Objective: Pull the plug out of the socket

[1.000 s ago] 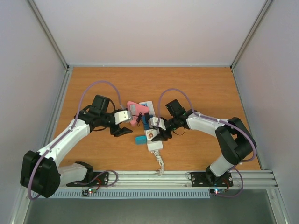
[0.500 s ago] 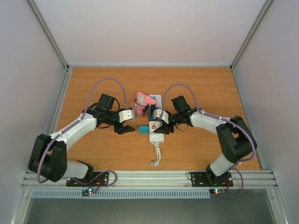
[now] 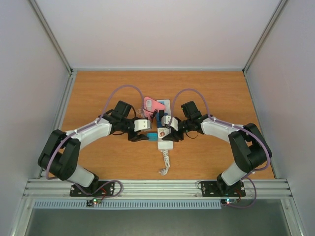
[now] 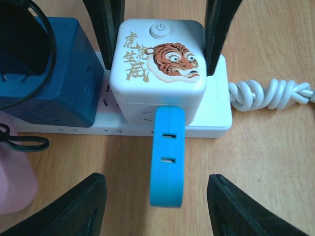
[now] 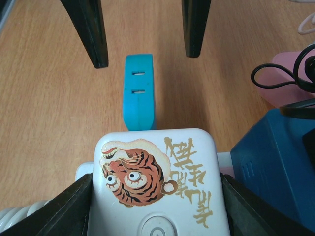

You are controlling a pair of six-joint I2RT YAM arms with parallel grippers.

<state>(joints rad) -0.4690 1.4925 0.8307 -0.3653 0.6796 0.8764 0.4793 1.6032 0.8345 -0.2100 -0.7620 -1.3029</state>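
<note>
The socket (image 3: 165, 144), a long white power strip, lies mid-table with a white tiger-printed cube (image 5: 157, 182) and a dark blue cube (image 4: 54, 73) plugged into it. A flat light-blue plug (image 4: 167, 162) sticks out of the white cube's side toward the left arm. My left gripper (image 4: 156, 176) is open and straddles the plug's free end, with wood showing on both sides. My right gripper (image 5: 157, 179) is shut on the white cube, a finger pressed against each side. Its fingers (image 4: 219, 34) show beyond the cube in the left wrist view.
The strip's short coiled white cord (image 3: 165, 164) trails toward the near edge. A pink object (image 3: 153, 105) with a thin black cable lies just behind the dark blue cube (image 3: 158, 120). Grey walls enclose the wooden table (image 3: 221, 93).
My left gripper has moved right, up to the strip, and now straddles the light-blue plug with narrower jaws. The strip straightened early on; the right gripper kept its hold on the white cube.
</note>
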